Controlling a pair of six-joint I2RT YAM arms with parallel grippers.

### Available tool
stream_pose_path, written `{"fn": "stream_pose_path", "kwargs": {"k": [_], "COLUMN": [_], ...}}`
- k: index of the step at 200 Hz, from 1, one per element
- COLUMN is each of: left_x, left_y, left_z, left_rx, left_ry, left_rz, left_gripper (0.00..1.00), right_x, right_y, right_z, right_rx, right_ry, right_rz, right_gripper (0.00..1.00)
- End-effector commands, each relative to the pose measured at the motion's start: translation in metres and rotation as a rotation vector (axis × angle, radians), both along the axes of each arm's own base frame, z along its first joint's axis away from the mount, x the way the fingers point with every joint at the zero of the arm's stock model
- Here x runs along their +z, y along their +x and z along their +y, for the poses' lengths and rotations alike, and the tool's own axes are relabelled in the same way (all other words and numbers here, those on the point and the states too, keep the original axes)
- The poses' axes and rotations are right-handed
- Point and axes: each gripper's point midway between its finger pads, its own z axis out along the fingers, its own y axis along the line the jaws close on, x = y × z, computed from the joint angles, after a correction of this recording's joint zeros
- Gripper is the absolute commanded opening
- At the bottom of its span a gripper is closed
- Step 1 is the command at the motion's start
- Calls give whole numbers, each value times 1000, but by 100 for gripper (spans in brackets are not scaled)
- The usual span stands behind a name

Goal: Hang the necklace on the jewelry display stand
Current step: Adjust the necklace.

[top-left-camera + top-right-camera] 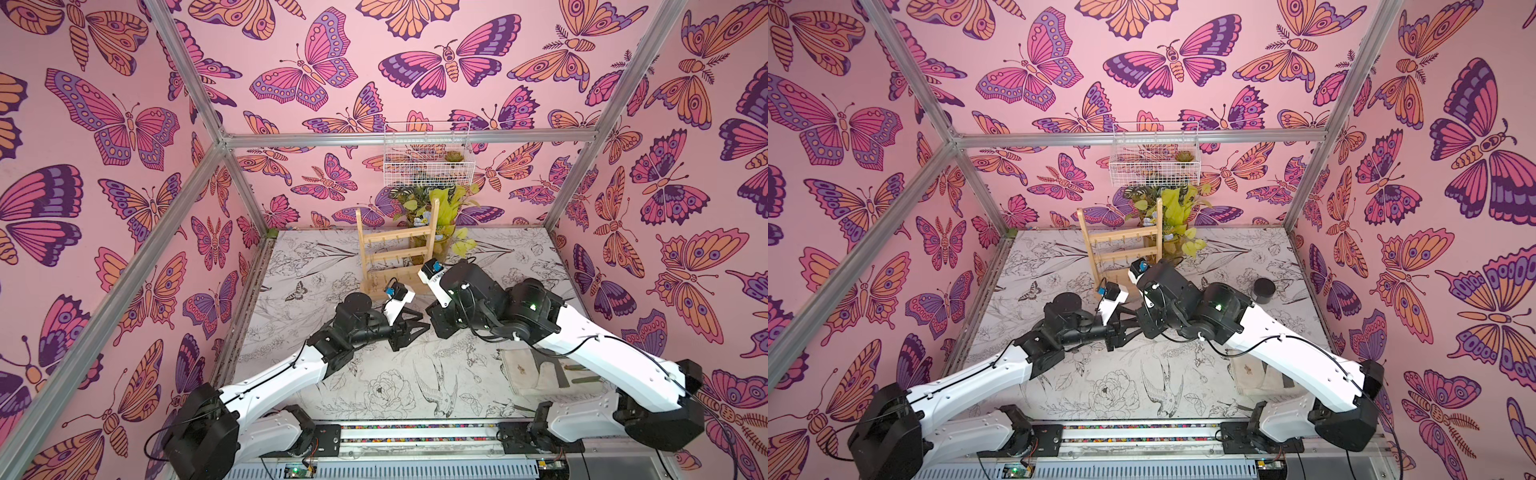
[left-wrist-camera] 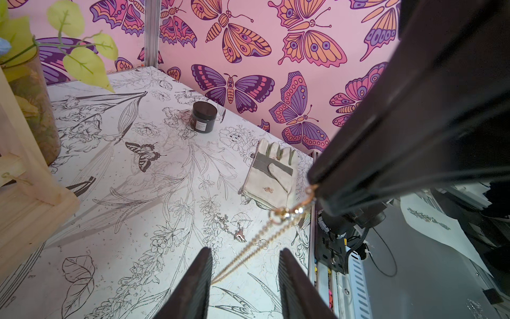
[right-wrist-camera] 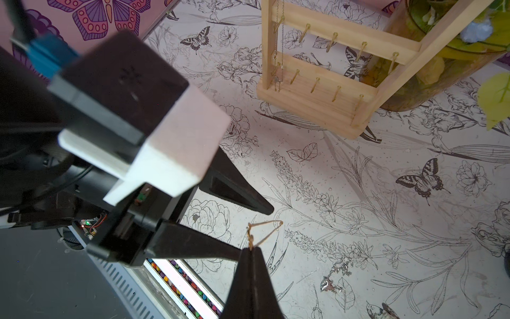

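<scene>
My right gripper [image 3: 252,249] is shut on the necklace [image 3: 265,231], a fine gold chain pinched near its clasp. In the left wrist view the chain [image 2: 249,248] hangs slanting down from the right gripper's tip [image 2: 317,190] and runs between the two spread fingers of my left gripper [image 2: 244,250], which is open around it. Both grippers meet above the table's middle in both top views, left [image 1: 419,324] and right [image 1: 440,322]. The jewelry display stand [image 1: 395,253] [image 3: 317,82], a light wooden rack with gold hooks, stands just behind them.
A silver chain [image 3: 277,55] hangs on the stand's left hooks. Another silvery necklace [image 2: 231,226] lies on the table below the grippers. A dark jar [image 1: 1264,291], a work glove [image 2: 273,171], a plant vase [image 1: 440,232] and a white wire basket [image 1: 428,158] are around.
</scene>
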Motion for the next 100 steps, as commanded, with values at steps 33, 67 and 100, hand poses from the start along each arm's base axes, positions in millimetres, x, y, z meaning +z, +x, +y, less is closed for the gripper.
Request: {"fn": "stream_pose_path", "kwargs": {"k": [33,67,100], "left_x": [-5,-6,-5], "left_y": [-3,-3,-4], "left_z": [-2,-1,1], "left_rx": [-37,-34,-29], "left_ry": [-11,-11,-11], "left_rz": [-6,-2,-5], "left_gripper": [35,29,26], "right_x": [8,10,7], "right_y": [0,1,3], "right_z": [5,4,2], "right_rx": [19,15,10], "right_ry": [8,1,-17], "right_rz": [-17,-26,-29], "right_gripper": [2,2,2]}}
